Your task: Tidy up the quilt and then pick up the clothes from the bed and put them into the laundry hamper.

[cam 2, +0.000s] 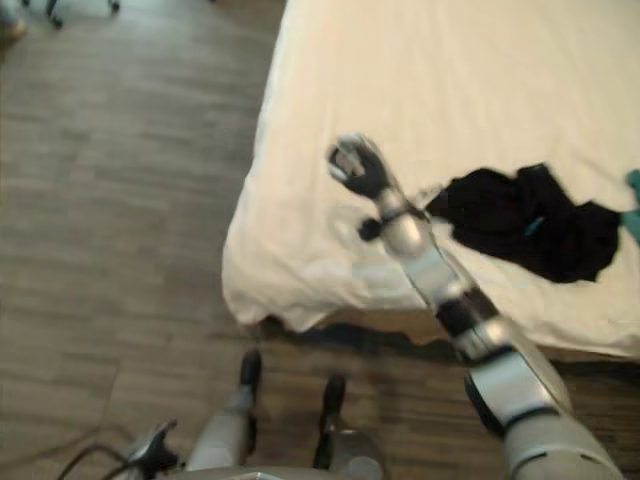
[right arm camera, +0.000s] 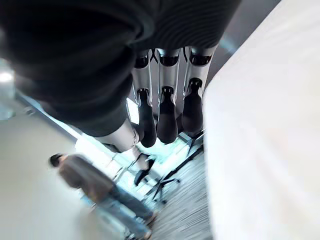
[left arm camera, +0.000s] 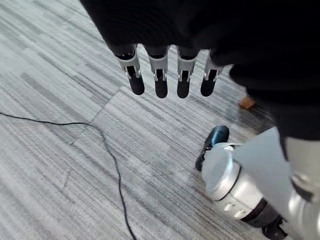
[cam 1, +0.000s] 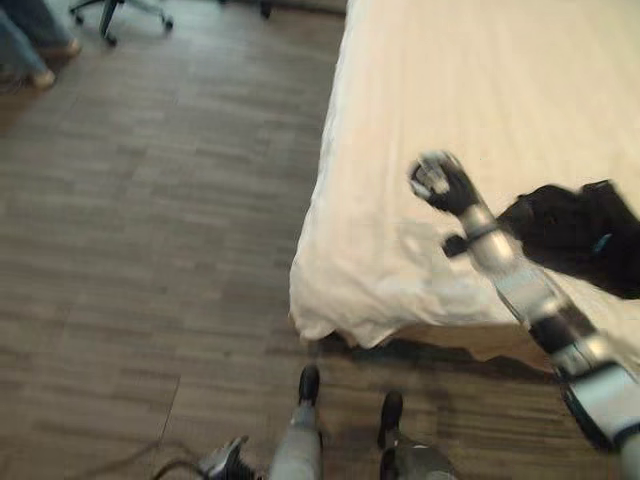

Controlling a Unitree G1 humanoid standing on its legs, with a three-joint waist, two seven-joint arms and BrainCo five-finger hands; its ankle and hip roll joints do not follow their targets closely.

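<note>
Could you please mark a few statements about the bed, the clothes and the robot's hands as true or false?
1. The crumpled black garment lies on the white quilt-covered bed. True.
2. The right hand holds the black garment. False: it hangs above the quilt near the bed's corner, apart from the garment.
3. The left hand hangs over the grey wood-plank floor, fingers straight. True.
4. The garment is on the floor. False: it is on the bed.

right hand (right arm camera: 165,107): fingers straight, empty | white bed (right arm camera: 265,140) beside | person (right arm camera: 95,187), office chair (right arm camera: 167,182) beyond
</note>
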